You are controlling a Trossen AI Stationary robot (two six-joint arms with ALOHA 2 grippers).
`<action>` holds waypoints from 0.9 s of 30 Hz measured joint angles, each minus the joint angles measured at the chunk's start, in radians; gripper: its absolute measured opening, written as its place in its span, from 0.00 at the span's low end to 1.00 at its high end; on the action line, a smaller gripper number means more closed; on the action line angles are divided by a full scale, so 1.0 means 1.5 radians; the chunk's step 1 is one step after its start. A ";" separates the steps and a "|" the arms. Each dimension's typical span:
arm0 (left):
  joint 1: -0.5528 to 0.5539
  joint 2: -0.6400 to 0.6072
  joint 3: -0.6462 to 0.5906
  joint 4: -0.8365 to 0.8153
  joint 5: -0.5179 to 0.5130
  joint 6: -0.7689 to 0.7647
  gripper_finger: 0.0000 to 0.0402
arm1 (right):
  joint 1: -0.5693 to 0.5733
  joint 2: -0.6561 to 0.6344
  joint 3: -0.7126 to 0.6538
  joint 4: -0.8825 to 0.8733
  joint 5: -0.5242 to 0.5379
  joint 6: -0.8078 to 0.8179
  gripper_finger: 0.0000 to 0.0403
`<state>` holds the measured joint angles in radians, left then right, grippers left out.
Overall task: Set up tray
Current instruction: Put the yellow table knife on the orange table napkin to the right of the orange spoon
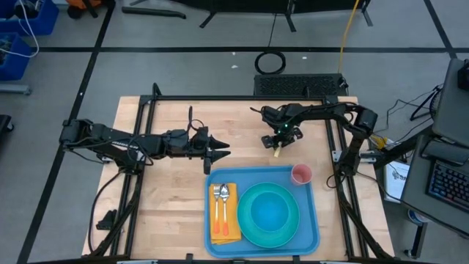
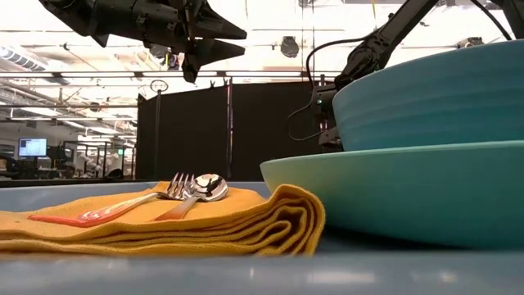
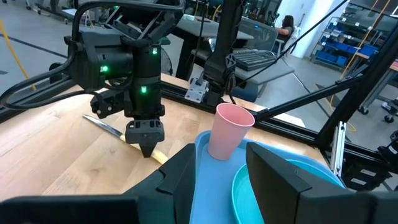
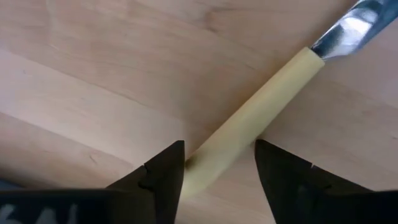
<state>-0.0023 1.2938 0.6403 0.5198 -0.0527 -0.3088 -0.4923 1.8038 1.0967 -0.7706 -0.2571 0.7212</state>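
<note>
Holding plate (image 1: 270, 213), napkin (image 1: 226, 217), cup (image 1: 301, 174) — tray (image 1: 315, 235); right hand (image 1: 278, 149) straddles knife (image 4: 261, 112) unclenched, left hand (image 1: 220, 152) parted, empty.

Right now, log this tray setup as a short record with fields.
tray: blue tray at the near middle of the wooden table
on tray: turquoise plate with a bowl on it; pink cup at a far corner; orange napkin carrying fork and spoon
off tray: yellow-handled knife flat on the table beyond the tray
right end effector: low over the knife, fingers open either side of the handle
left end effector: raised above the table, holding nothing
</note>
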 joint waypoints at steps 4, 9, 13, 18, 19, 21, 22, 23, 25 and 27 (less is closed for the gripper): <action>0.000 0.000 0.000 0.000 0.000 0.000 0.36 | 0.000 0.000 -0.001 -0.002 0.003 -0.003 0.36; 0.000 0.000 0.000 0.000 0.000 0.000 0.36 | 0.000 0.001 -0.001 -0.006 0.013 -0.010 0.20; 0.000 0.000 0.000 0.000 0.000 0.000 0.36 | 0.001 0.001 -0.001 -0.003 0.020 -0.026 0.13; 0.000 0.000 0.000 0.000 0.000 0.000 0.36 | 0.001 0.001 -0.001 -0.003 0.026 -0.036 0.13; 0.000 0.000 0.000 0.000 0.000 0.000 0.36 | 0.001 0.001 -0.001 -0.003 0.027 -0.039 0.13; 0.000 0.000 0.000 0.000 -0.001 0.003 0.36 | 0.001 -0.002 -0.001 -0.003 0.030 -0.050 0.13; 0.000 0.000 0.000 0.000 -0.001 0.003 0.36 | 0.001 -0.006 -0.001 -0.003 0.035 -0.055 0.13; 0.000 0.000 0.000 -0.001 -0.001 0.004 0.36 | 0.001 -0.009 -0.002 -0.003 0.041 -0.059 0.13; 0.000 0.000 0.000 -0.003 -0.001 0.003 0.36 | 0.002 -0.023 -0.003 -0.003 0.052 -0.070 0.13; 0.000 0.000 0.000 -0.007 -0.001 0.006 0.36 | 0.002 -0.043 -0.003 0.001 0.070 -0.076 0.13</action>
<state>-0.0029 1.2938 0.6403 0.5098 -0.0536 -0.2999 -0.4900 1.7394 1.0929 -0.7686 -0.1528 0.6068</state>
